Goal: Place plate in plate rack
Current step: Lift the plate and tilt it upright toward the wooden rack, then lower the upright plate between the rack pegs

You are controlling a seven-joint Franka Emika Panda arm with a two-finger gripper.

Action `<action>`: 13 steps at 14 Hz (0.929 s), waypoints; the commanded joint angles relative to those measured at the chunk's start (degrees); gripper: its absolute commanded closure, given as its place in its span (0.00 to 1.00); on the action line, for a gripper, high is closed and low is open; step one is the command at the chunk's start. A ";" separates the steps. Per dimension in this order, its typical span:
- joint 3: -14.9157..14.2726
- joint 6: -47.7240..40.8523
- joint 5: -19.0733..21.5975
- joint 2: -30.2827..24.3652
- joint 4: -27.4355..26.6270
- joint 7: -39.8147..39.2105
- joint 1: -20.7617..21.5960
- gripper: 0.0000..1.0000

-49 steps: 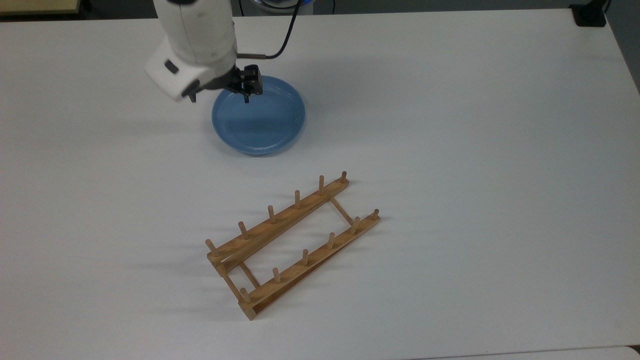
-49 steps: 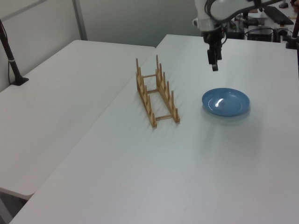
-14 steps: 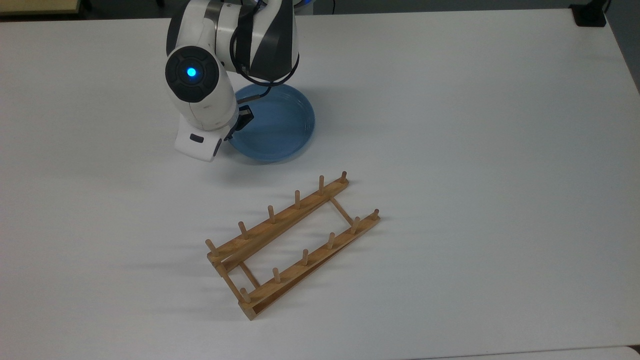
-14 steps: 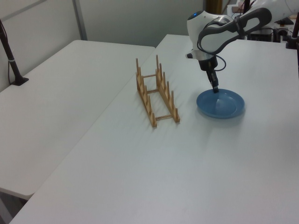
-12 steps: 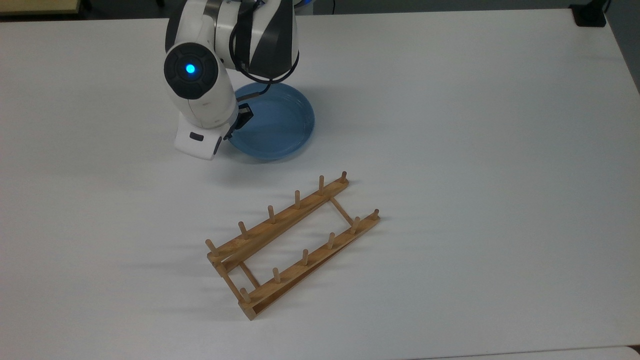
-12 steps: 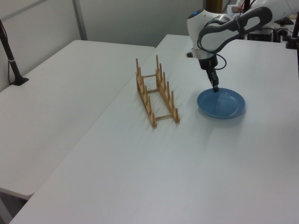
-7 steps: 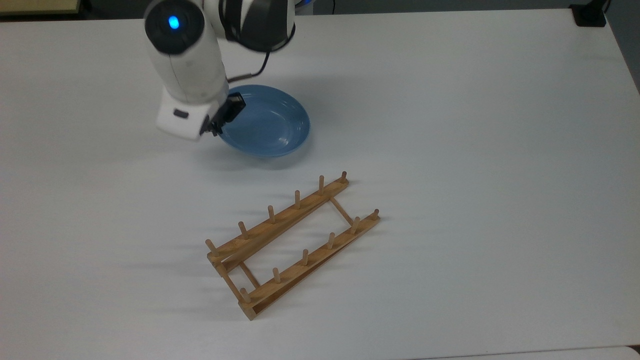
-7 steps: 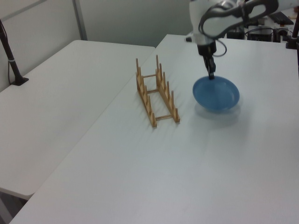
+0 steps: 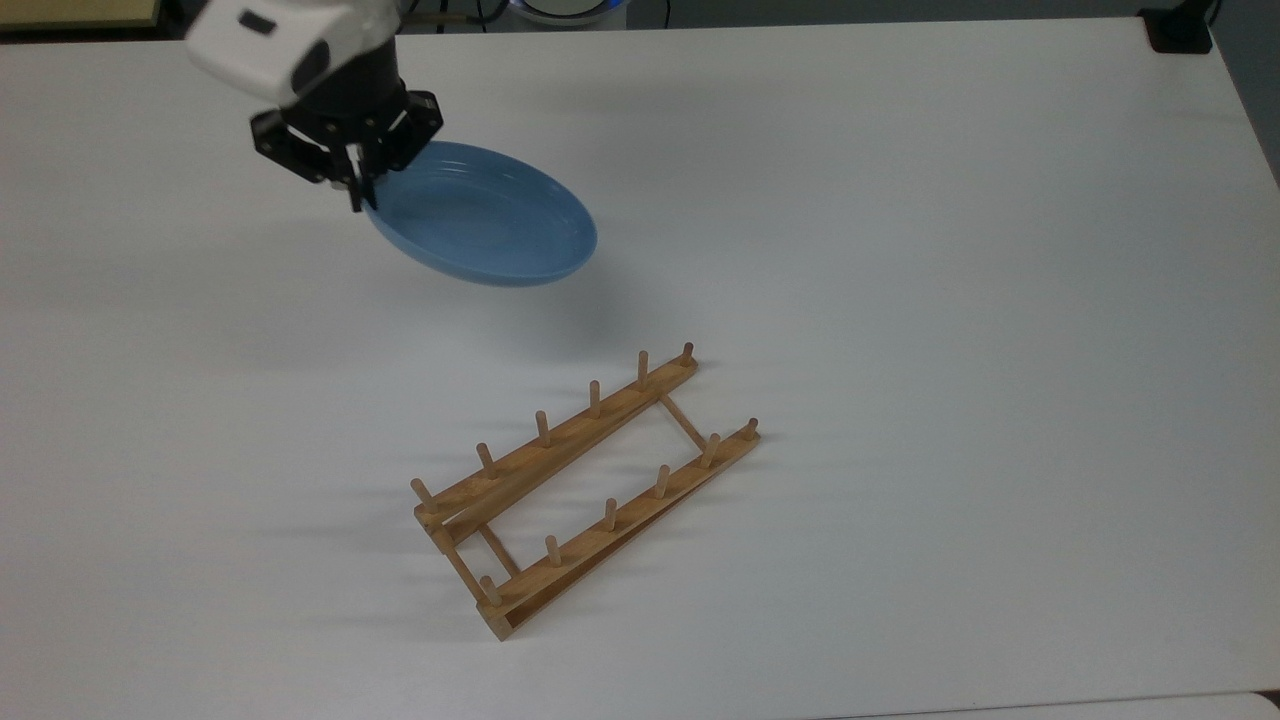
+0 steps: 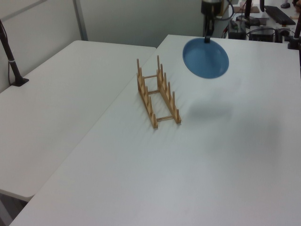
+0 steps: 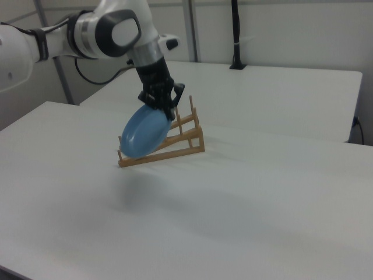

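Note:
The light-blue plate (image 9: 480,228) (image 10: 205,58) (image 11: 144,132) hangs tilted in the air, well above the white table. My gripper (image 9: 356,193) (image 10: 207,39) (image 11: 165,111) is shut on its rim at the upper edge, at the top view's left end of the plate. The wooden plate rack (image 9: 585,478) (image 10: 157,92) (image 11: 175,140) stands on the table with nothing between its pegs. In the top view the plate is up and to the left of the rack; in the left view it hangs to the rack's right.
The plate's shadow (image 10: 210,110) falls on the white table (image 9: 900,300). A second white table (image 10: 61,94) adjoins on the left view's left. A black post (image 11: 235,35) stands at the back in the right view. Cables and equipment (image 10: 263,19) crowd the far edge.
The plate has left the table: my gripper, shut on its rim, rose and swung it up, tilting it steeply. The rack has not moved.

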 commanded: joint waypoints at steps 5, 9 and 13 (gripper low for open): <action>0.64 14.83 -17.52 0.84 1.60 30.78 3.56 1.00; 0.55 20.90 -28.25 1.45 1.60 44.77 5.94 1.00; 0.55 23.37 -36.69 5.75 3.27 53.73 7.43 1.00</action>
